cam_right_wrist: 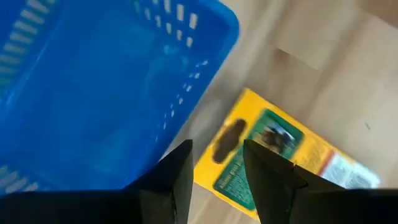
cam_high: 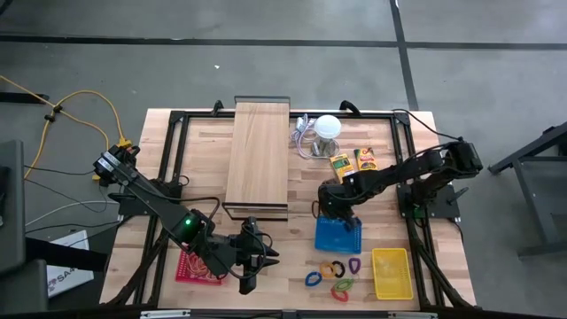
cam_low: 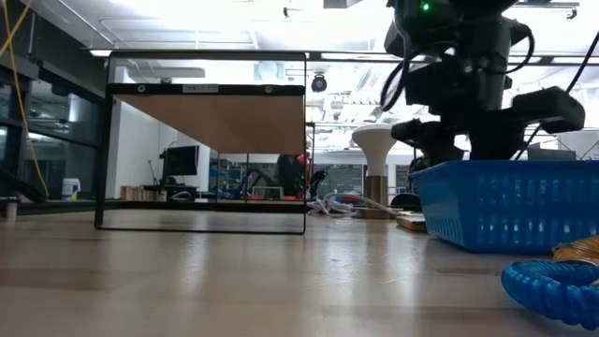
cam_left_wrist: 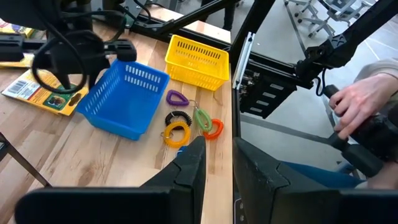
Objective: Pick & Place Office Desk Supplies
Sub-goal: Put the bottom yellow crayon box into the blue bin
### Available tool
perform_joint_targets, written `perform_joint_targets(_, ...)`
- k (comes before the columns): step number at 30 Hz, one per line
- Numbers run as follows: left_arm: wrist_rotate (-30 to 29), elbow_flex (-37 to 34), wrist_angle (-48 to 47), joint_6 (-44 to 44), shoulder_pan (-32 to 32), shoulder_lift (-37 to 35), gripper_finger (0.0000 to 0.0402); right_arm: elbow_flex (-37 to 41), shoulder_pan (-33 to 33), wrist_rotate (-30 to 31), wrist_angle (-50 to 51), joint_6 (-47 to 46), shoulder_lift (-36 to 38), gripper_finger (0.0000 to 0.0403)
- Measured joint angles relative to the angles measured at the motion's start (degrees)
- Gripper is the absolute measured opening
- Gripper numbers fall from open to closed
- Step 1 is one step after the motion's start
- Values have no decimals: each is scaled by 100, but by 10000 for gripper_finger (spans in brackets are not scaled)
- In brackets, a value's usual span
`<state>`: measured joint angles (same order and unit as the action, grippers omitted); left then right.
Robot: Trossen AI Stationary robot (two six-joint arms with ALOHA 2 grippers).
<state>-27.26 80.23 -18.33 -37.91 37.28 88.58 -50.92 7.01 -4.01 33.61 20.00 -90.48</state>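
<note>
Your nearest target is the yellow printed pack [cam_right_wrist: 273,155], lying flat on the desk [cam_high: 266,239] just beside the blue basket [cam_right_wrist: 93,93]; a second pack [cam_high: 367,159] lies next to it, and the coloured loop clips [cam_high: 332,275] sit well apart, in front of the blue basket and left of the yellow basket [cam_high: 392,273]. The right hand [cam_right_wrist: 217,171] hangs above the pack's edge near the blue basket's rim, fingers spread and holding nothing. To do this step well, centre the hand over the pack's narrow width before you descend, and keep clear of the basket wall so a finger does not catch it. The pack looks thin, though the wrist view is blurred, so go low and pinch an edge. The left hand [cam_left_wrist: 214,180] waits at the desk's front, fingers parted, empty.
</note>
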Motion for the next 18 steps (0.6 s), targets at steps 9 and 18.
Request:
perform_joint_targets(9,0,0,0,0,0,0,77,0,-66,-63,-2,403,0,129)
perform_joint_targets(18,0,0,29,0,0,0,77,0,-79,-307,-163,189,-346,129)
